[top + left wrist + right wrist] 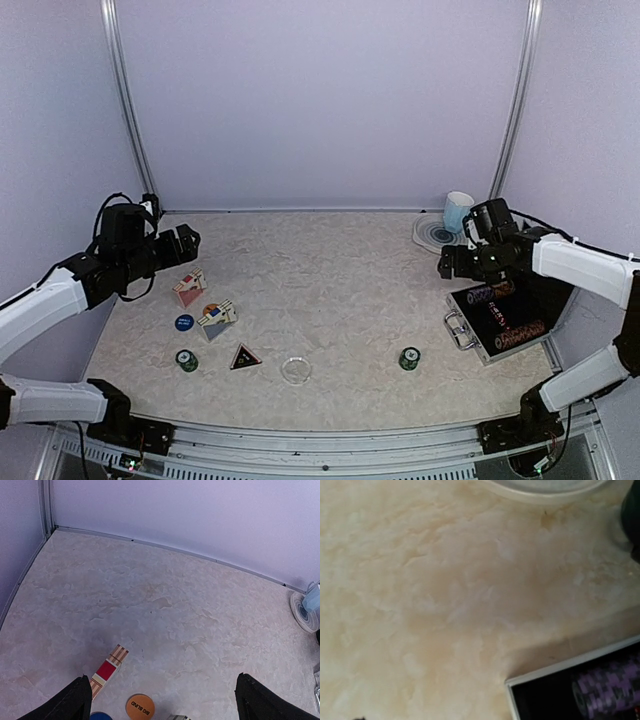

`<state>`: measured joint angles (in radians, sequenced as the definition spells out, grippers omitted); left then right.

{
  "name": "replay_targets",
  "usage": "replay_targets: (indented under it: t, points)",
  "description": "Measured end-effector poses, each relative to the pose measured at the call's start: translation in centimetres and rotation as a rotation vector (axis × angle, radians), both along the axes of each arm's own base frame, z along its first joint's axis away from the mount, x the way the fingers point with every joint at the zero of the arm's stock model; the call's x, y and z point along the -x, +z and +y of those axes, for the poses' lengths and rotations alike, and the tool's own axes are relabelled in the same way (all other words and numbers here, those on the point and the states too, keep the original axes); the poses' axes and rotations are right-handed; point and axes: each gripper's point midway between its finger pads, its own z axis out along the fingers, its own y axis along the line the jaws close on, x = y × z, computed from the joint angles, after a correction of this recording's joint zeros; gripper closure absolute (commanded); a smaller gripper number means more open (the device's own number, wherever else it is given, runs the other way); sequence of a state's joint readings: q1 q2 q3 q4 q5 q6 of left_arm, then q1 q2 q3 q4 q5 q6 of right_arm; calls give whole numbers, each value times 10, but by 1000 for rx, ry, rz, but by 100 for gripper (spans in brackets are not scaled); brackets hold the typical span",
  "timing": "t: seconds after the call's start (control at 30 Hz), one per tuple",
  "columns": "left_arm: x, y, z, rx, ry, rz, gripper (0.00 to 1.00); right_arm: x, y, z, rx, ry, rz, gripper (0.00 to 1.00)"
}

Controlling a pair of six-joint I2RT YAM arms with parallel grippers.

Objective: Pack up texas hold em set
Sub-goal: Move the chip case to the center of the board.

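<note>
Case (497, 320) lies open at 3 to 4 o'clock on the surface (330, 265), by the right edge, with the black lining up and the handle on its 9 o'clock side. Two chip rows (519, 335) are inside. The right wrist view catches one case corner with purple-patterned chips in it.

The rest of the set is loose on the surface, well apart from the case:
- Red deck (189, 288) at 9 o'clock.
- Blue deck (220, 320) just below it toward 8.
- Orange disc (210, 311) at the blue deck's edge; can't tell if it is touching or on top.
- Blue disc (184, 322) just beside the blue deck on its 9 o'clock side.
- Left green stack (187, 360) at 8 o'clock, near the front.
- Triangle (245, 357) at 7 o'clock.
- Clear disc (295, 370) at 6 o'clock.
- Right green stack (409, 358) at 5 o'clock, between the clear disc and the case.

Mug (458, 211) and coaster (436, 234) are at 1 to 2 o'clock by the back wall.

Left fingers (186, 240) hover above the surface near 10 o'clock, spread wide with nothing between them, red deck and orange disc below. Right fingers (449, 264) hang over the case's far corner at 2 to 3 o'clock, also wide and holding nothing.
</note>
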<state>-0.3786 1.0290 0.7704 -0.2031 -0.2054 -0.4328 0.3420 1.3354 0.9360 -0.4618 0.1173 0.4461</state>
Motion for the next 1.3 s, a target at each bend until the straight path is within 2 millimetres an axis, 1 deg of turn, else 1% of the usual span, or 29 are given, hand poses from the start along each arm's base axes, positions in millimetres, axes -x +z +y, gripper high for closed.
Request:
replay_targets:
  t: [0.07, 0.13, 0.23, 0.4, 0.6, 0.8, 1.03, 1.3]
  points:
    - [1, -5, 0, -3, -2, 10, 1, -5, -9, 0, 10, -8, 15, 1]
    - [2, -5, 0, -3, -2, 9, 1, -10, -19, 1, 22, -14, 32, 1]
    - [4, 0, 1, 3, -2, -6, 1, -17, -36, 2, 40, -18, 63, 1]
    - [5, 6, 1, 12, -3, -26, 1, -24, -63, 3, 60, -21, 107, 1]
    - [4, 0, -2, 13, -17, -9, 1, -29, -83, 7, 55, -20, 134, 1]
    - [3, -1, -3, 14, -22, -4, 1, -33, -82, 14, 18, -14, 118, 3]
    - [3, -1, -3, 14, -22, -4, 1, -31, -85, 19, -5, -3, 113, 3]
    - [3, -1, -4, 19, -27, -5, 1, -16, -74, 25, 14, -4, 104, 3]
